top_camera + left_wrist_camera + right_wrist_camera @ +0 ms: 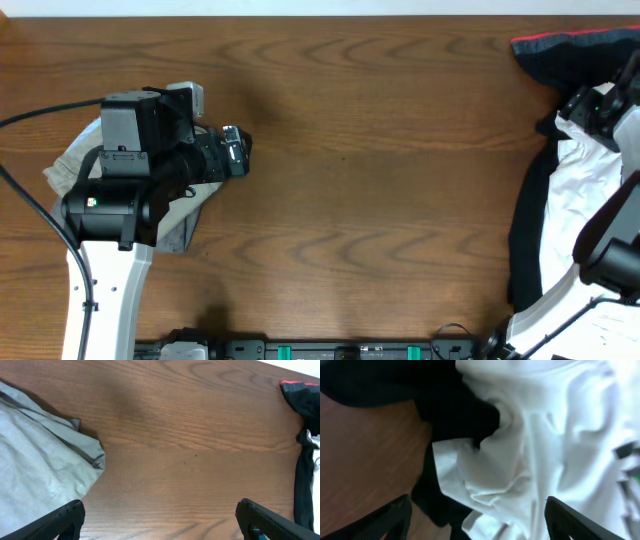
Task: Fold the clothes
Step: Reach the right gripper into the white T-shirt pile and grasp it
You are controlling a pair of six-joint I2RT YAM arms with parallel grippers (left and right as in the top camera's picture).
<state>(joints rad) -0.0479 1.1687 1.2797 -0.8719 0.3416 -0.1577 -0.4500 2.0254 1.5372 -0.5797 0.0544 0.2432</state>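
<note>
The white T-shirt (pixel 585 190) lies crumpled at the table's right edge, partly on and under a black garment (pixel 525 230). In the right wrist view the white T-shirt (pixel 560 435) fills the frame in bunched folds. My right gripper (pixel 598 105) hovers low over it. There my right gripper (pixel 477 502) has its jaws wide apart, with a white fold lying between them and nothing pinched. My left gripper (pixel 237 150) stands open over bare wood at the left, far from the shirt. The same left gripper (pixel 160 507) shows nothing between its fingers.
A khaki-beige garment (pixel 75 165) lies under the left arm, also seen as the khaki-beige garment (pixel 35 460). The black garment with a red stripe (pixel 570 55) sits at the back right corner. Dark cloth (pixel 450 410) borders the white folds.
</note>
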